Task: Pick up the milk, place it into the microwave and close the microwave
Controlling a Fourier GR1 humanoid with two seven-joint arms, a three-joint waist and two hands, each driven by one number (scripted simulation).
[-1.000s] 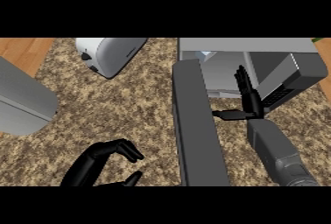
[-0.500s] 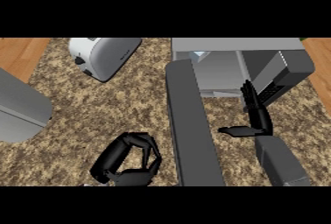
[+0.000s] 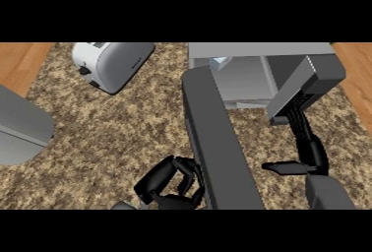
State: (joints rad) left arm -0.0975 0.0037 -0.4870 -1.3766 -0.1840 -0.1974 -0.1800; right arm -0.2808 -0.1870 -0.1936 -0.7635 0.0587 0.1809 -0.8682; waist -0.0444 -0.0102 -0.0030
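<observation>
Left hand [image 3: 170, 184] curled beside microwave door [image 3: 218, 142] edge, right hand [image 3: 309, 147] fingers straight

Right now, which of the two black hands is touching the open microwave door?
The left hand: its curled fingers lie against the dark grey microwave door's outer face. The right hand reaches with straight fingers toward the microwave's side instead.
</observation>
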